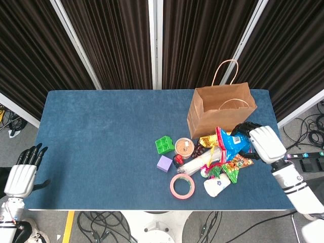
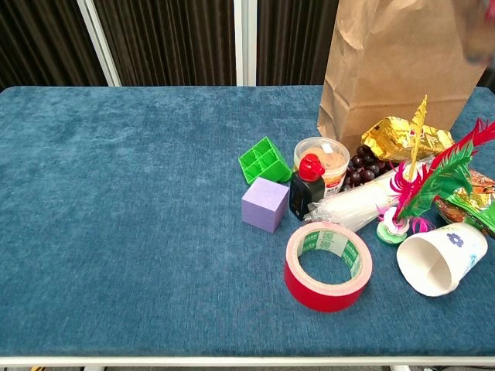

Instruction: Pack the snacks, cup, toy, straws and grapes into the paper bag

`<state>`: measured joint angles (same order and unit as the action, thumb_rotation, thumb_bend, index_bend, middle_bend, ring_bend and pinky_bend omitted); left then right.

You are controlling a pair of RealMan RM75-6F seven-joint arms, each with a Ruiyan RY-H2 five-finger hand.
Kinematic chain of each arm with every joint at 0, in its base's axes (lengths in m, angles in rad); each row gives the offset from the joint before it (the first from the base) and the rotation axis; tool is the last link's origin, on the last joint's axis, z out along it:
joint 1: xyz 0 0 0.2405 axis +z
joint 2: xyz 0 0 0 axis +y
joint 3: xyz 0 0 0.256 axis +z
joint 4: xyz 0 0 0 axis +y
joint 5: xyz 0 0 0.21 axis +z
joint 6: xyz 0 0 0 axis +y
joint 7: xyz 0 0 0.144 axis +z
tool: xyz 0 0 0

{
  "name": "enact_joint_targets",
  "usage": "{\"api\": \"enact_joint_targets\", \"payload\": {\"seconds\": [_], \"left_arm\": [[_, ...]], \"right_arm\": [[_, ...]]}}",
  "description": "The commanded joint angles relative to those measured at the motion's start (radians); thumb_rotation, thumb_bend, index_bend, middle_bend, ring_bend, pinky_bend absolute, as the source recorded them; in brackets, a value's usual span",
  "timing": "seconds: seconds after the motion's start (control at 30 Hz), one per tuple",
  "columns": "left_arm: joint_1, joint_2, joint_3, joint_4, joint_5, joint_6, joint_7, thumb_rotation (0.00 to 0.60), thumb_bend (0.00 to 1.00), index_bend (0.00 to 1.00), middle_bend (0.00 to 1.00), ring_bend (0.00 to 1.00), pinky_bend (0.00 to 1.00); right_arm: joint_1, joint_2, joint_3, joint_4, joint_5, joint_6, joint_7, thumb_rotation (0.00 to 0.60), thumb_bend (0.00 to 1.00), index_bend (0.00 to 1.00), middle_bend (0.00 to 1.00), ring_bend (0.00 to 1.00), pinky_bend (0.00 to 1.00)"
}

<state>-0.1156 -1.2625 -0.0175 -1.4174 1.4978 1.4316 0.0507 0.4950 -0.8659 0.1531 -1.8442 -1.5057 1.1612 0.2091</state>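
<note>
- Nearest the robot, a red roll of adhesive tape (image 2: 329, 265) lay flat on the blue fabric worktop (image 2: 131, 216), and a white paper cup with a blue flower print (image 2: 439, 255) lay on its side just to the right of it.
- Beside the cup stood a feathered toy with pink and green plumes (image 2: 421, 189), with a bundle of clear plastic straws (image 2: 352, 205) lying slantwise next to it.
- A little further back sat a lilac cube (image 2: 265, 204), a green plastic block (image 2: 264, 160), a small dark bottle with a red cap (image 2: 307, 185), a round lidded tub (image 2: 323, 158), a bunch of dark grapes (image 2: 362, 167) and a crinkled gold foil snack packet (image 2: 398, 137).
- In the head view, the right hand (image 1: 265, 143) held a blue snack packet (image 1: 230, 143) lifted above the pile, fingers closed around its far end, close to the front of the bag.
- Furthest back stood the upright brown paper bag with twisted handles (image 1: 221, 109), its mouth open.
- Judgement: the packet likely needs raising above the bag's rim and centring over the opening before release, so it does not catch the front wall and tip the bag.
- The left hand (image 1: 21, 174) hung off the worktop's left edge, holding nothing, fingers straight and slightly apart.
</note>
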Motion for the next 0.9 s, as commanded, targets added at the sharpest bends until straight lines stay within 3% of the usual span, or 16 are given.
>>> {"api": "enact_joint_targets", "payload": {"seconds": [0.03,0.27,0.47,0.63,0.9], "left_arm": [[-0.002,0.000,0.000,-0.001,0.001,-0.001,0.001,0.600,0.05,0.07,0.04,0.00,0.11],[-0.001,-0.011,0.003,0.017,0.002,-0.002,-0.012,0.600,0.05,0.07,0.04,0.00,0.11],[0.002,-0.010,0.003,0.029,-0.004,-0.002,-0.023,0.600,0.05,0.07,0.04,0.00,0.11],[0.005,-0.010,0.004,0.042,-0.006,-0.003,-0.038,0.600,0.05,0.07,0.04,0.00,0.11],[0.002,-0.011,0.008,0.056,-0.008,-0.016,-0.042,0.600,0.05,0.07,0.04,0.00,0.11]], "right_arm": [[0.010,0.124,0.065,-0.157,-0.014,0.040,-0.034,0.600,0.40,0.58,0.47,0.36,0.47],[0.100,0.106,0.194,-0.186,0.106,0.051,-0.151,0.600,0.40,0.58,0.47,0.36,0.47],[0.196,0.019,0.283,-0.073,0.256,0.062,-0.299,0.600,0.41,0.58,0.47,0.36,0.47],[0.251,-0.073,0.294,0.089,0.324,0.083,-0.454,0.600,0.41,0.58,0.47,0.36,0.47],[0.294,-0.139,0.261,0.270,0.376,0.021,-0.560,0.600,0.43,0.58,0.47,0.36,0.47]]}}
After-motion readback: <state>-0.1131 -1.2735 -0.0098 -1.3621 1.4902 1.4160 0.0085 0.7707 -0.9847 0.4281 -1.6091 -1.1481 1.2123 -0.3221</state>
